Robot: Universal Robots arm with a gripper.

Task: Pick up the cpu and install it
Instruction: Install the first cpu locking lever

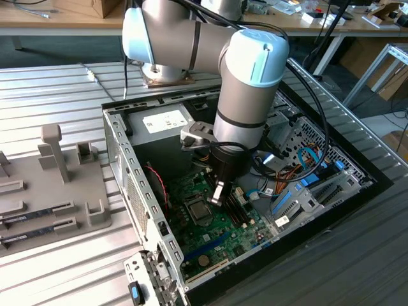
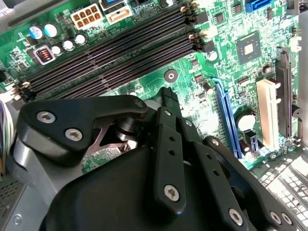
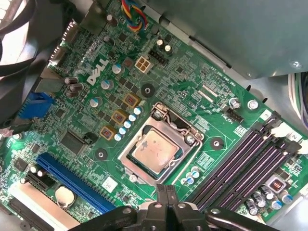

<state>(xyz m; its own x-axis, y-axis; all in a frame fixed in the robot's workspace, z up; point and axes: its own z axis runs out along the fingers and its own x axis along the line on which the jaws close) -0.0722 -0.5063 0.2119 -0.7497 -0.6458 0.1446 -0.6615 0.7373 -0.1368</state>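
We see the cpu (image 3: 156, 151) already lying flat in its socket (image 3: 161, 147) on the motherboard (image 3: 91, 101), inside the open case (image 1: 121, 146); in the first wrist view its silvery top faces up with a thin green rim around it, framed by the socket's metal bracket. In the exterior view the arm (image 1: 245, 95) reaches down into the case and the gripper (image 1: 218, 193) hangs just above the board, near the socket (image 1: 198, 211) and beside the memory slots (image 1: 239, 207). In the first wrist view the gripper (image 3: 166, 192) shows its two dark fingertips pressed together with nothing between them, just beside the socket's edge and apart from the chip; so we take it that the pincer is closed and empty. In the second wrist view the gripper (image 2: 168, 98) points at the board next to the long dark memory slots (image 2: 110, 53). We judge the chip to be light, stiff and thin, with a smooth metal top that offers little friction, and fragile on its underside, where contacts meet the socket. The safe hold, in our view, is across two opposite edges of the green rim, kept level and without pressing down, since tilting or sliding it in the socket could damage the contacts. Whether the bracket is latched over it we cannot tell.
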